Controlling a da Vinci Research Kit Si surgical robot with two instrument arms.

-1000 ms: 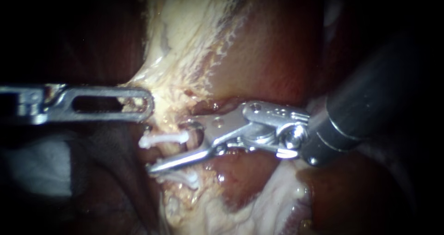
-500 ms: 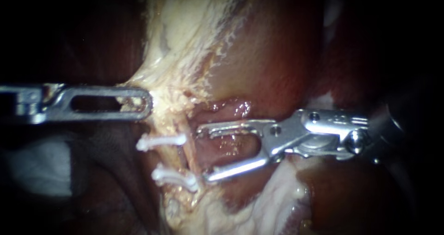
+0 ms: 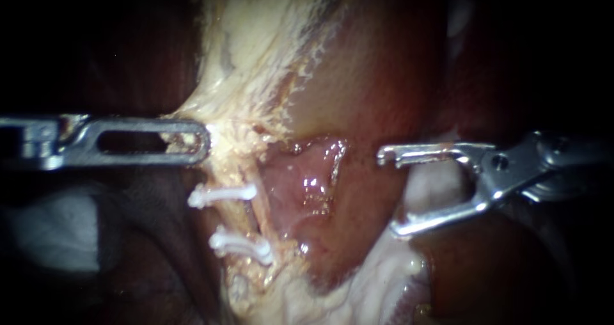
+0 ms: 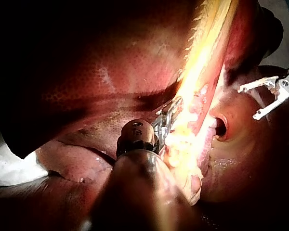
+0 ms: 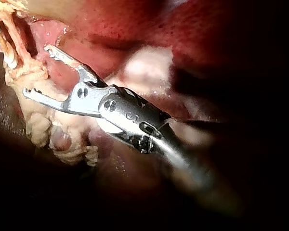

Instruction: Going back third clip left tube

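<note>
Nearest the camera, the right instrument (image 3: 387,192) hangs with jaws apart and empty, well clear of the tube (image 3: 258,219) — a stray swing could rake the liver (image 3: 384,75). Beyond, three white clips (image 3: 225,194) cross the tube; the left instrument (image 3: 192,142), clamped on pale tissue (image 3: 220,136) above them, could tear it by overpulling.
</note>
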